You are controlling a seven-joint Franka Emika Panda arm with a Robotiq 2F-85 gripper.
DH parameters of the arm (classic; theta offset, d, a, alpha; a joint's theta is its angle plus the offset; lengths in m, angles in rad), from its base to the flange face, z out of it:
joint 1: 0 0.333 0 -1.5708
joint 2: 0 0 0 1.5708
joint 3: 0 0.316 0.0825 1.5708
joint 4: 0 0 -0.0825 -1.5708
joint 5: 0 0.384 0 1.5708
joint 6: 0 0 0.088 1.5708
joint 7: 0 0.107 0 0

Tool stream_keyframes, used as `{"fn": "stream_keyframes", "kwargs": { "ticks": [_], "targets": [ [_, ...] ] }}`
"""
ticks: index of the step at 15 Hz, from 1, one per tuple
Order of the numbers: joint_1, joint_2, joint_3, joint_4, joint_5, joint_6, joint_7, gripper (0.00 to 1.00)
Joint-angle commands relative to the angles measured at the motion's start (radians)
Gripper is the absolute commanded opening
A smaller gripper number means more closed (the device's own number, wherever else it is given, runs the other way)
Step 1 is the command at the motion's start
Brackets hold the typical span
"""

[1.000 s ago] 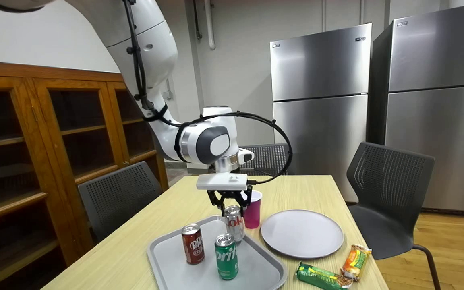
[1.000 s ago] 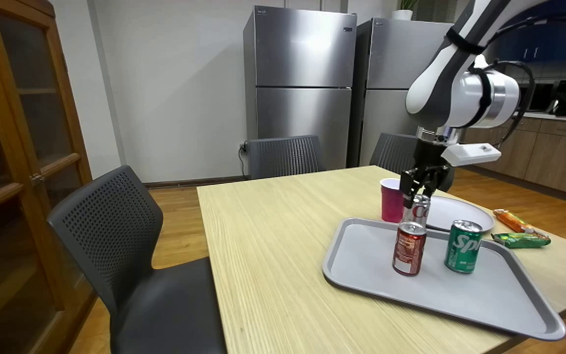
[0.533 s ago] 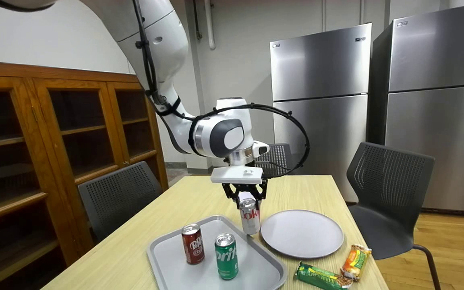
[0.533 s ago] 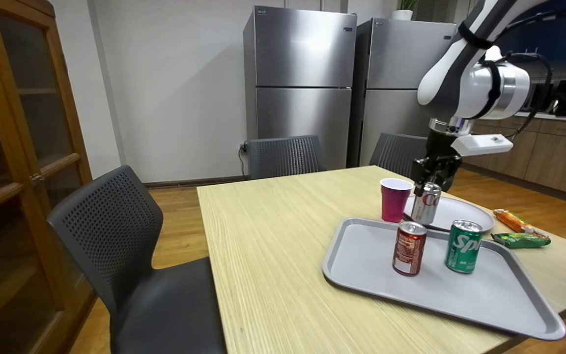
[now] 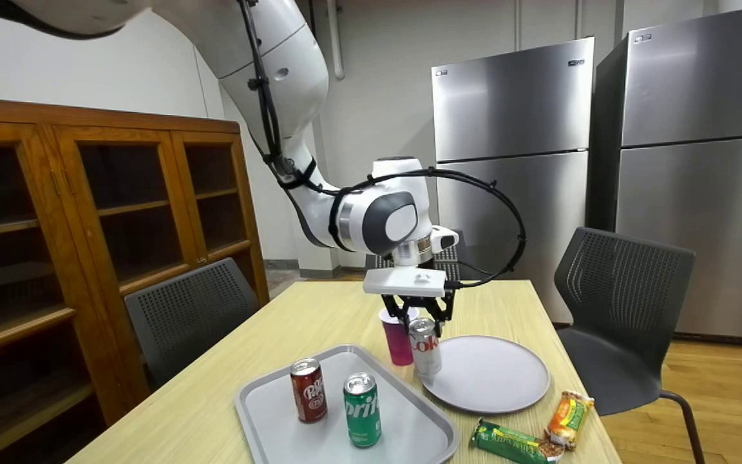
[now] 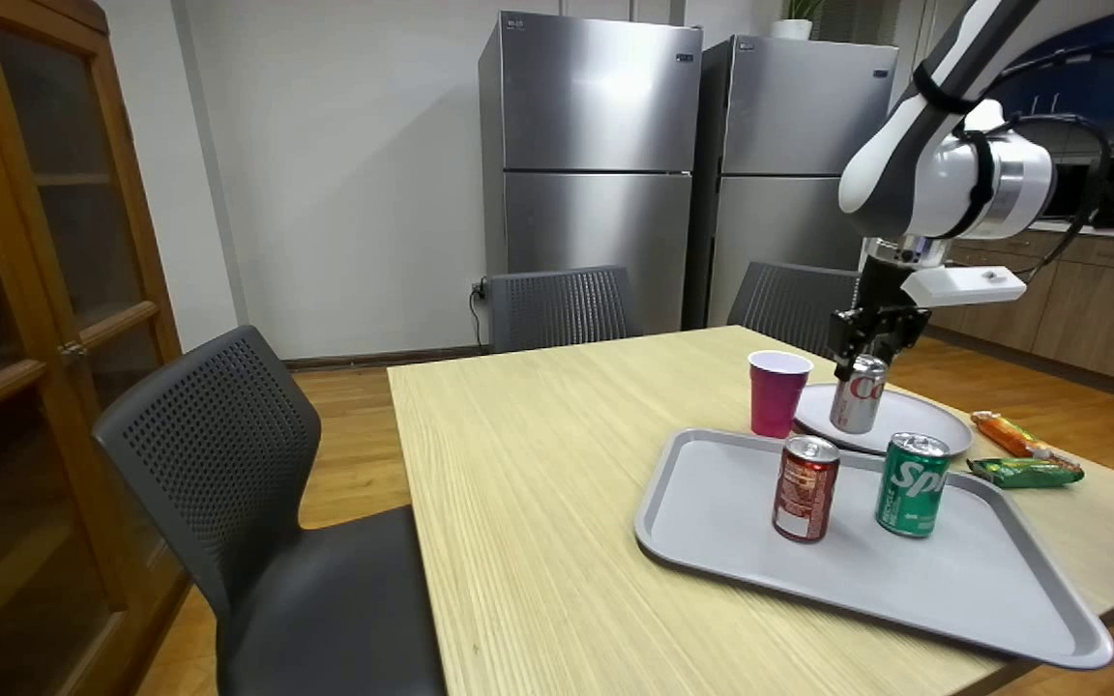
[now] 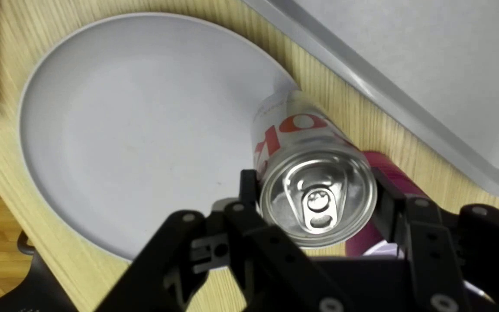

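My gripper (image 7: 317,190) is shut on a silver Diet Coke can (image 7: 295,125), with one finger on each side near its top. In both exterior views the gripper (image 5: 422,327) (image 6: 863,362) holds the can (image 5: 425,353) (image 6: 857,401) roughly upright at the near edge of a round light-grey plate (image 5: 500,374) (image 6: 915,416) (image 7: 137,130). Whether the can's base touches the plate cannot be told. A magenta cup (image 5: 399,347) (image 6: 776,396) (image 7: 390,171) stands close beside the can, partly hidden by it and the gripper in the wrist view.
A grey tray (image 5: 300,444) (image 6: 866,580) (image 7: 448,65) holds a Dr Pepper can (image 5: 310,394) (image 6: 806,495) and a green Sprite can (image 5: 362,415) (image 6: 913,491). Green (image 5: 514,443) and orange (image 5: 569,417) snack packs lie beyond the plate. Chairs (image 5: 622,322) (image 6: 257,522) surround the table.
The gripper has carried the Diet Coke can from over the tray's edge, past the cup, to the plate's edge. The tray, the other cans and the plate have not moved.
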Motion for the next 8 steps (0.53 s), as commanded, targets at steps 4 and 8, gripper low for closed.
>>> {"fn": "stream_keyframes", "kwargs": {
  "ticks": [4, 8],
  "targets": [
    [-0.026, 0.063, -0.023, 0.128, -0.008, -0.087, 0.067, 0.38],
    [-0.031, 0.074, -0.052, 0.187, -0.013, -0.169, 0.087, 0.38]
  ]
}}
